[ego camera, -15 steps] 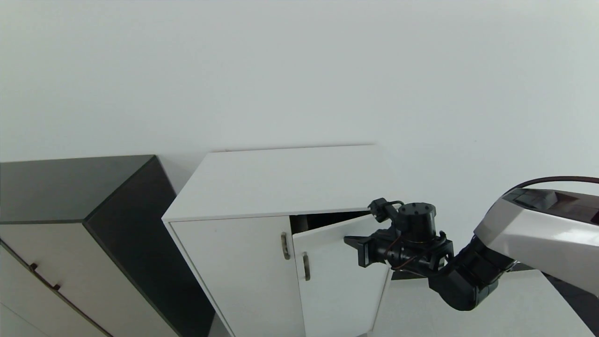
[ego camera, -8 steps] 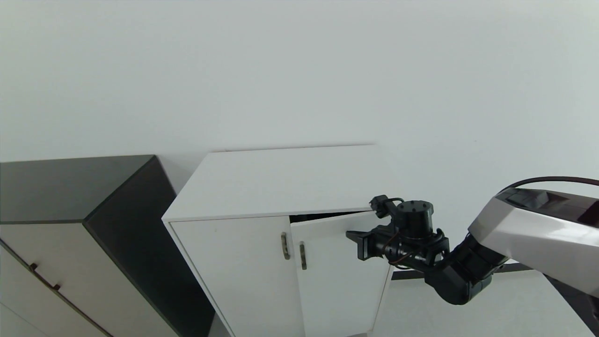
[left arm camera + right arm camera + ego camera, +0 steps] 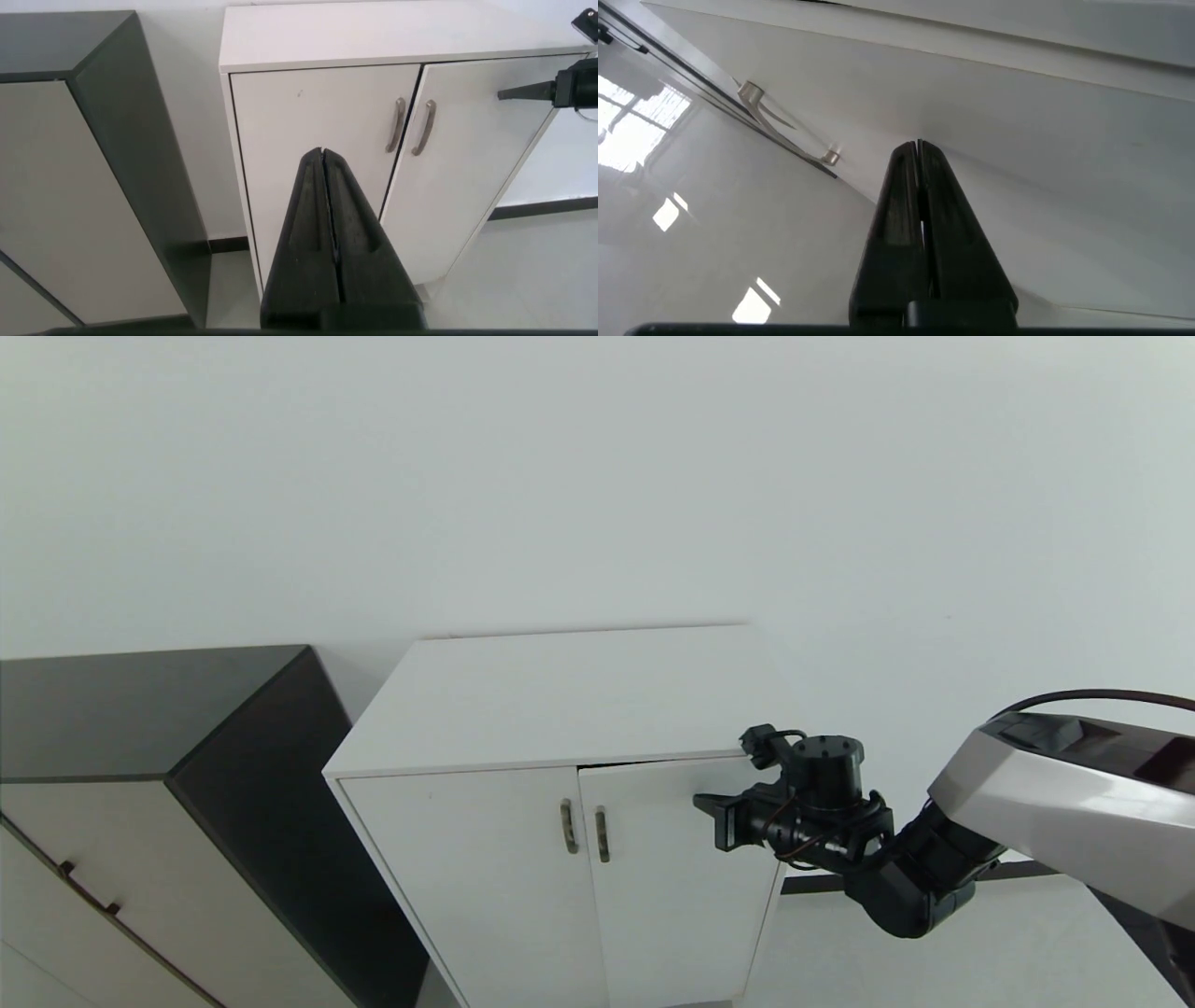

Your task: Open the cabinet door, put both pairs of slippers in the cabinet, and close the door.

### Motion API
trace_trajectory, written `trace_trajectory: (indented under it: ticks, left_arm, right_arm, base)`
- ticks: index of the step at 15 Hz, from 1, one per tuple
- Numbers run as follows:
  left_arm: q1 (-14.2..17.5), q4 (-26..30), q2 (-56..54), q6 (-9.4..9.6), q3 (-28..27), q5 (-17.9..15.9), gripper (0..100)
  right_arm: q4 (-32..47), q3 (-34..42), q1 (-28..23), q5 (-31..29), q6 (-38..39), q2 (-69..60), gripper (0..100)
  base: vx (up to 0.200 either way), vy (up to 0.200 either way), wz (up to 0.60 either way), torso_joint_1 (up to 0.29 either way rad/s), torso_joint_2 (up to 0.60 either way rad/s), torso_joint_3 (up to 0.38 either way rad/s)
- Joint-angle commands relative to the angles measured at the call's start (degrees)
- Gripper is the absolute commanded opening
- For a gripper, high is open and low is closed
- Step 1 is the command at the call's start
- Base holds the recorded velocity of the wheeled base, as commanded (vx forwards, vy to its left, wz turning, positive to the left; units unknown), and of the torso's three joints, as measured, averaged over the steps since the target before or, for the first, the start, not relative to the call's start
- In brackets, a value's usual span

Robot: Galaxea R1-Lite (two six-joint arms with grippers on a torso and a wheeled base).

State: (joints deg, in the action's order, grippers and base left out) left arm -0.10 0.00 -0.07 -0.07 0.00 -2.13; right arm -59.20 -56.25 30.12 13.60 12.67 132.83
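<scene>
The white cabinet (image 3: pixel 560 695) stands at 6 o'clock in the head view, against the pale wall (image 3: pixel 560 476). A dark cabinet (image 3: pixel 140 709) is just beside it at 8 o'clock. The right door (image 3: pixel 672 896) sits almost flush with the left door (image 3: pixel 467 877). A thin dark line along its top edge suggests it may not be quite shut, though that is hard to judge. The right handle (image 3: pixel 602 833) and the left handle (image 3: pixel 567 826) stand upright side by side at the seam.

The right arm (image 3: pixel 1046 812) comes in from 4 o'clock. The right jaws are clenched together and empty, their tip touching the right door's face at 3 o'clock from the handles. The left jaws are likewise pressed together on nothing. They are held well apart from the cabinet front and point toward the left door, above the floor (image 3: pixel 523 289).
</scene>
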Motion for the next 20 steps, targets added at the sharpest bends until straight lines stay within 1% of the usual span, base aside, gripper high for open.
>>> trace_trajectory:
  ticks: [1, 13, 15, 20]
  left_arm:
    - [0.0, 0.0, 0.1, -0.01, 0.0, -0.1, 0]
    - [0.0, 0.0, 0.1, -0.01, 0.0, 0.0, 0]
    - [0.0, 0.0, 0.1, -0.01, 0.0, 0.0, 0]
    - [0.0, 0.0, 0.1, -0.01, 0.0, -0.1, 0]
  right_arm:
    - [0.0, 0.0, 0.0, 0.0, 0.0, 0.1, 0]
    - [0.0, -0.7, -0.2, -0.2, 0.0, 0.4, 0]
    - [0.0, -1.5, -0.2, -2.5, 0.0, 0.8, 0]
    - [-0.1, -1.8, -0.2, -2.8, 0.0, 1.5, 0]
  base:
    - [0.0, 0.0, 0.0, 0.0, 0.0, 0.0]
    - [0.0, 0.0, 0.0, 0.0, 0.0, 0.0]
    - [0.0, 0.0, 0.0, 0.0, 0.0, 0.0]
    - [0.0, 0.0, 0.0, 0.0, 0.0, 0.0]
